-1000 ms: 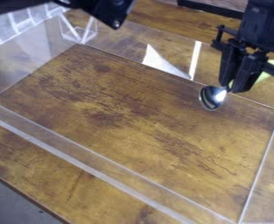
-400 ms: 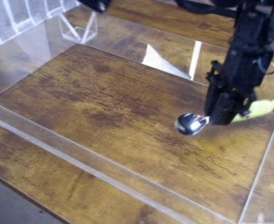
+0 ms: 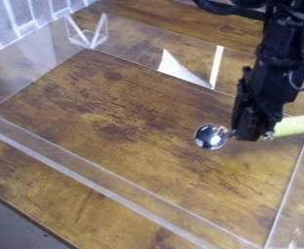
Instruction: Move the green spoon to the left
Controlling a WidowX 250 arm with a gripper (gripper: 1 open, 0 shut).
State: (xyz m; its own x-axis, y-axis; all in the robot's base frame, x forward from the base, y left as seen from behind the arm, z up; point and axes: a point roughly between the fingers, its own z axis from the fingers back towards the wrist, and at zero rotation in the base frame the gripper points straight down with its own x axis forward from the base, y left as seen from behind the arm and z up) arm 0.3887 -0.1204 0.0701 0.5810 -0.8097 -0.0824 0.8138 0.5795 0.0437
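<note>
While the arm stands low over the right end of the tray, this is how things lie

Gripper: the black gripper (image 3: pixel 258 124) points down at the wooden floor of the clear-walled tray (image 3: pixel 44 143), its tips right at the handle of the green spoon (image 3: pixel 245 131); the fingers look drawn in around that handle, though the dark body hides the contact, so a firm clamp is my reading and not a plain sight

Spoon: low on the wood near the tray's right wall, silver bowl toward the middle of the tray, yellow-green handle poking out to the right behind the fingers

Change: a second ago the spoon hung higher under the gripper with its bowl pointing down and the handle partly hidden; since then the arm has come down and the wrist has rolled, so the spoon now lies nearly flat and the handle shows more; over the last moments the pose has barely shifted

Meaning for the task: the spoon remains on the right side, so the move left is not yet done; I judge the grip is being settled before a carry across the bare boards

Risk: the rounded handle could slip or swivel in the fingers
</note>
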